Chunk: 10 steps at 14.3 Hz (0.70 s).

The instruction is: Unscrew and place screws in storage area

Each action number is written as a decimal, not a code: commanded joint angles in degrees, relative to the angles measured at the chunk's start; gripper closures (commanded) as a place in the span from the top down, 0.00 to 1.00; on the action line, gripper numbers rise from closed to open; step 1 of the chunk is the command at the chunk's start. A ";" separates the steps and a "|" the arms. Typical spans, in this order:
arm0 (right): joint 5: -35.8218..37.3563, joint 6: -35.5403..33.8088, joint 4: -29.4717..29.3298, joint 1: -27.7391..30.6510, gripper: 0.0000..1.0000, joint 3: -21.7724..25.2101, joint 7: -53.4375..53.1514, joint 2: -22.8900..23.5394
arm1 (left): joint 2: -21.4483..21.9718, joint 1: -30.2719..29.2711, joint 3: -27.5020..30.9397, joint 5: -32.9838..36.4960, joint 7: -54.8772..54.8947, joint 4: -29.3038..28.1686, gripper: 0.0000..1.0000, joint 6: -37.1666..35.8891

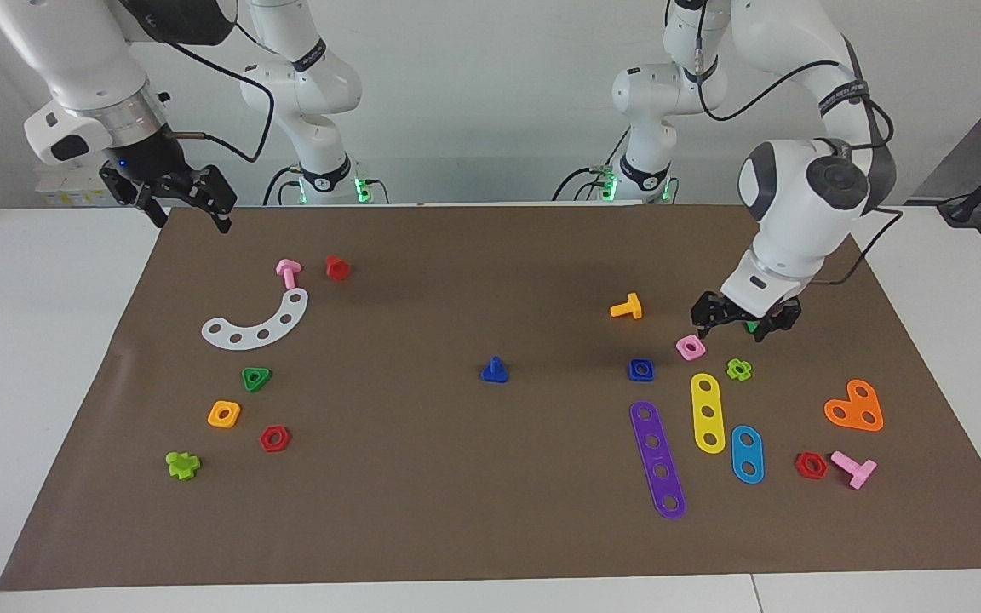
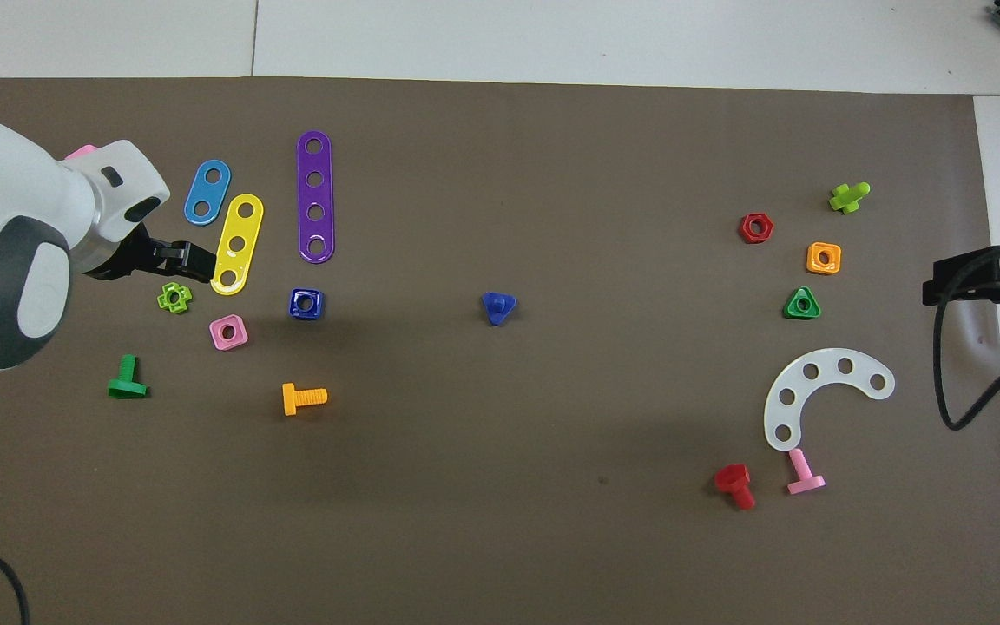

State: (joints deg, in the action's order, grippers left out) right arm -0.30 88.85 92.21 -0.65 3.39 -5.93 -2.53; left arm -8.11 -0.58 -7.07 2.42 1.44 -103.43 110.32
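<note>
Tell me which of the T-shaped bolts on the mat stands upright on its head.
The blue bolt at the mat's middle: its triangular head is flat on the mat, stem up. The orange bolt and the pink bolts lie on their sides.

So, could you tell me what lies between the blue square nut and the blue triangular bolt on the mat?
Nothing: in the overhead view the stretch of brown mat from the blue square nut to the blue triangular bolt is bare.
</note>
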 commanded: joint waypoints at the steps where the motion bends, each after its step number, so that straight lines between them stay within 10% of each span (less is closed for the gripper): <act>1: 0.04 -0.17 1.57 -0.14 1.00 -0.40 0.04 -1.86 | 0.38 -0.21 -0.31 -1.01 0.23 7.32 1.00 -10.25; 10: -1.02 14.49 -0.17 -15.50 1.00 -0.66 -13.90 9.35 | 4.33 -0.83 -0.14 -5.15 0.15 12.90 1.00 -17.41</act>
State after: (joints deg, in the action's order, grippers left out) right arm -1.00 100.08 95.05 -13.14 2.61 -15.67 1.24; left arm -4.80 -0.96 -7.09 -1.21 1.41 -90.63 94.17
